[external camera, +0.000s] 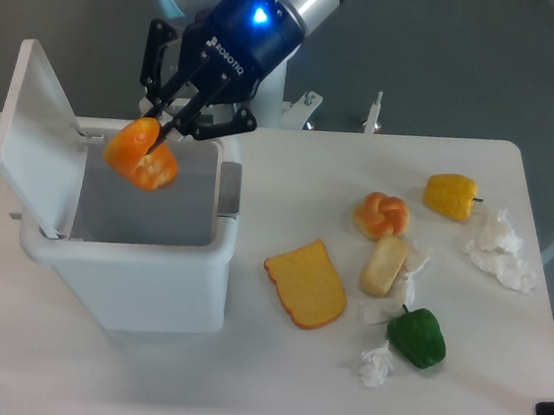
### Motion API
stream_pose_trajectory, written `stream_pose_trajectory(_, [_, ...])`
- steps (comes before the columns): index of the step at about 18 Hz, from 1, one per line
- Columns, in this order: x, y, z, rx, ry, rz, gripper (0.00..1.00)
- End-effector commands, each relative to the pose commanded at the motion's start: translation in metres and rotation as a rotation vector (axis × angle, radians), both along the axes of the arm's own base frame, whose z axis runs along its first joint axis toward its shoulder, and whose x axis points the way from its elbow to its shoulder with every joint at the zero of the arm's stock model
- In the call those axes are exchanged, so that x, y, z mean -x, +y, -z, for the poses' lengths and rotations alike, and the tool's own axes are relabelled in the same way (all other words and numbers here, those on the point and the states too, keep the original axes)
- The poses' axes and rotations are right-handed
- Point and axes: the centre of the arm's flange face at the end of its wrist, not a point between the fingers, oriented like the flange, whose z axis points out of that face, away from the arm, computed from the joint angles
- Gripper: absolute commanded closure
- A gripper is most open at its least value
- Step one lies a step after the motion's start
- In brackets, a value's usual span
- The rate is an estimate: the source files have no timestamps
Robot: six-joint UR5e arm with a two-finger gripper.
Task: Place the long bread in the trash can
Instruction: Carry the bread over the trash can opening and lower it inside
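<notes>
Gripper point(163, 126): black two-finger unit, fingers point(180, 118) closed onto the upper end of the long bread point(141, 154); pinch point at the loaf's top edge, jaws narrow w/ the bread between them. Wrist housing marked ROBOTIQ, blue light lit on it. Arm comes in from the far side, angled down and to the left.

Long bread: orange, glossy, scored on its lower face; hangs tilted from the fingers, held in the air over the open mouth of the trash can point(141, 277), toward its far-left part. Not touching rim or walls as far as can be seen.

Trash can: large white rectangular bin, left side of table point(267, 395). Lid point(32, 137) hinged at the left, swung up and open. Grey latch point(229, 189) on the right rim. Inside looks grey; contents cannot be made out.

Other items, right of the bin:
- Flat yellow-orange bread slice point(306, 283), lying flat, near-centre, just right of the bin, apart from it.
- Round knotted bun point(381, 216), farther back and right of the slice.
- Pale yellow bread piece point(385, 264), just in front of the bun, resting partly on crumpled white paper point(412, 263).
- Yellow pepper point(451, 196), far right.
- Crumpled white tissue point(501, 249), right of the yellow pepper, near table edge.
- Green pepper point(417, 337), near right.
- Small tissue wad point(375, 365), just left of and nearer than the green pepper.
</notes>
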Motion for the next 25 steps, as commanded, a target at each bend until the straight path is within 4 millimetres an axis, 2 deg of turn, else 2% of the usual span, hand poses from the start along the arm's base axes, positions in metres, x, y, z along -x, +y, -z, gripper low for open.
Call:
stream_pose_trajectory(15, [0.01,0.007,0.029,0.018,-0.009,0.018,0.76])
stream_pose_trajectory(17, [0.012,0.008,0.035,0.028,-0.019,0.016,0.74])
stream_pose_trajectory(25, [0.01,0.007,0.049,0.045,-0.039,0.016,0.73])
